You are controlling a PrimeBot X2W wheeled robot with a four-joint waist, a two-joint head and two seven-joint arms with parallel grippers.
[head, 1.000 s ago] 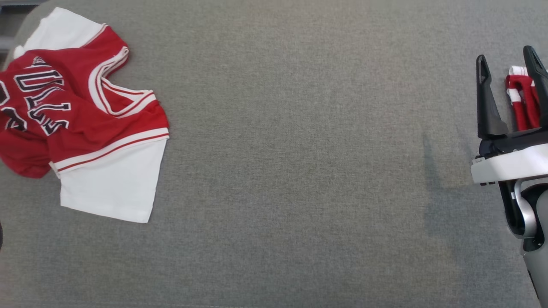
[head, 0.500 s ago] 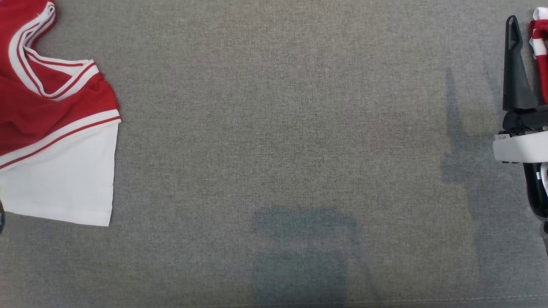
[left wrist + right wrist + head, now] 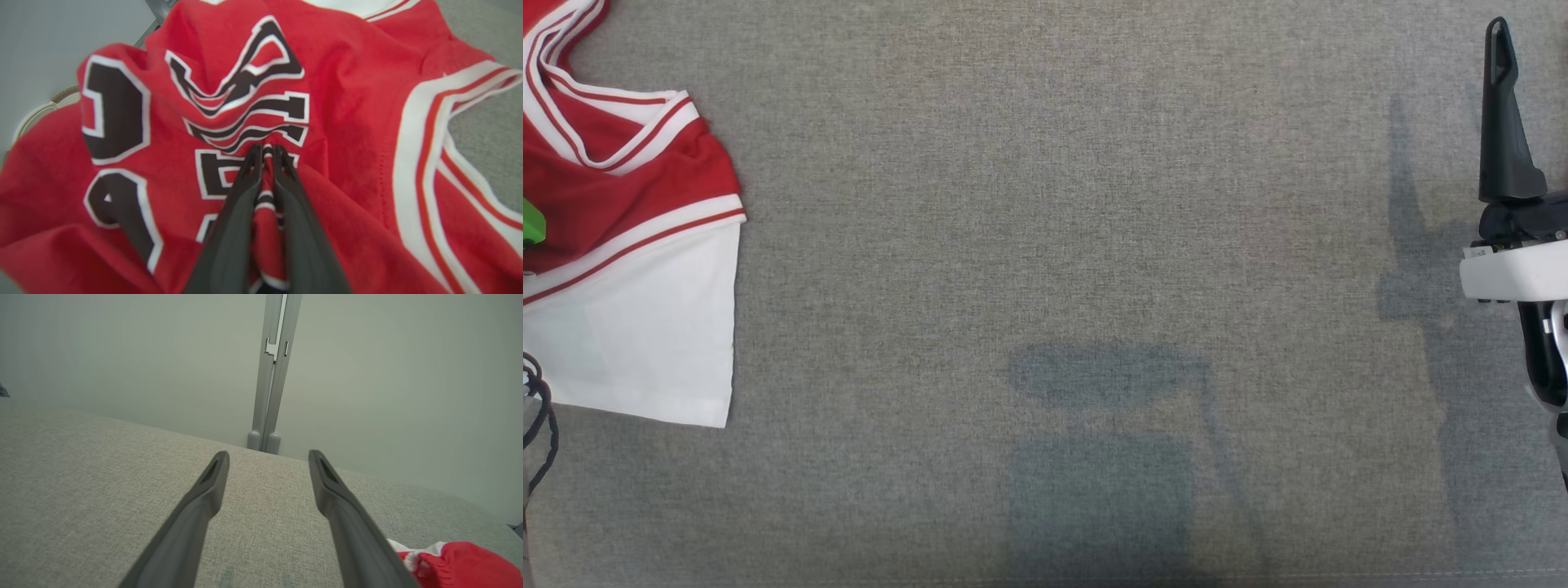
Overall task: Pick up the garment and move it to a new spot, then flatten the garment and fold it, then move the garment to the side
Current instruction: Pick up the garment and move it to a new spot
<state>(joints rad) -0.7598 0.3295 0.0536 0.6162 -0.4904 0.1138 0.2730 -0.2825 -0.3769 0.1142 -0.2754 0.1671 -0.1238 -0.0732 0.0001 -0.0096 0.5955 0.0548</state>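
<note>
Red-and-white garment [image 3: 637, 318], a jersey with white sleeves, lying crumpled on the grey fabric worktop [image 3: 1045, 245] at the far left of the head view and cut off by the frame edge. Compared with one second earlier, the whole head view has shifted because the camera has turned. The jersey therefore sits further left and less of it is in frame. A broad shadow [image 3: 1103, 457] falls on the lower centre of the worktop, where none lay a second ago.

Left tool [image 3: 267, 149]: closed within the last second. Its two dark fingers [image 3: 229, 232] are drawn almost together and clamped on a raised fold of the garment's red front, at the black-and-white lettering. The cloth puckers towards the tips.

Right tool [image 3: 267, 457]: fingers well apart as before, holding nothing, poised above bare worktop. One finger [image 3: 1503, 122] shows at the right edge of the head view.

A second, smaller red-and-white cloth [image 3: 457, 559] lies on the worktop just beside the right tool's right-hand finger. Earlier it appeared between the two fingers in the head view.

A small green patch [image 3: 529, 220] over the jersey at the left edge is possibly part of the left arm, but it is too cropped to tell.
</note>
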